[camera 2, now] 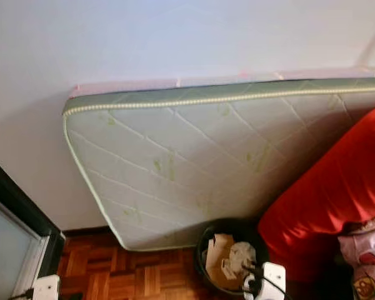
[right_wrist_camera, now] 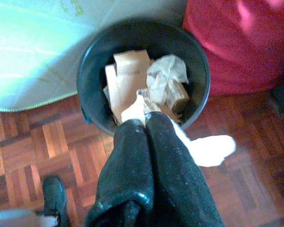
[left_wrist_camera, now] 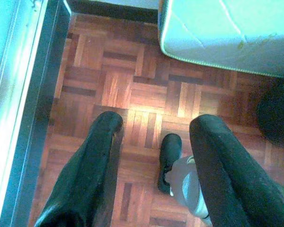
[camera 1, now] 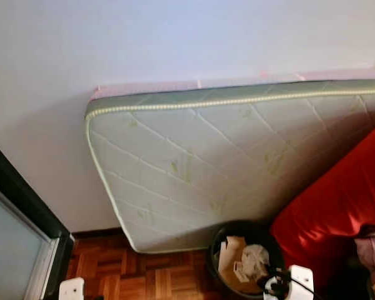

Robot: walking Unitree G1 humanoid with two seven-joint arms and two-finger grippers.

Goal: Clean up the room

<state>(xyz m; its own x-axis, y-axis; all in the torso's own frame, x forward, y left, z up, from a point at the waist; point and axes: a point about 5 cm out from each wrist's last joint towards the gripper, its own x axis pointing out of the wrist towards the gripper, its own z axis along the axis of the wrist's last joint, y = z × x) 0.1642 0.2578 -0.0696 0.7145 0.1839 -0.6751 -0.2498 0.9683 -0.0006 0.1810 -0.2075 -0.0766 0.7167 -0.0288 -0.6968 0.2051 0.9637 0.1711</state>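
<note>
Beside the leaning mattress (camera 1: 237, 169), the right gripper (right_wrist_camera: 146, 120) hangs over a black waste bin (right_wrist_camera: 90, 71), holding a white scrap.

On the parquet floor (left_wrist_camera: 142, 90) the bin stands between the mattress, which is propped against the white wall (camera 1: 175, 37), and a red cover (camera 1: 337, 206). It holds brown cardboard pieces (right_wrist_camera: 128, 75) and crumpled paper (right_wrist_camera: 166, 72). The right gripper's two black fingers are pressed together on a piece of white paper (right_wrist_camera: 206, 149), which sticks out to one side, partly over the bin's rim. The left gripper (left_wrist_camera: 154, 127) hangs above the floor with its fingers spread wide and nothing between them; below it show a black shoe (left_wrist_camera: 169, 158) and a dark door frame (left_wrist_camera: 42, 94).
</note>
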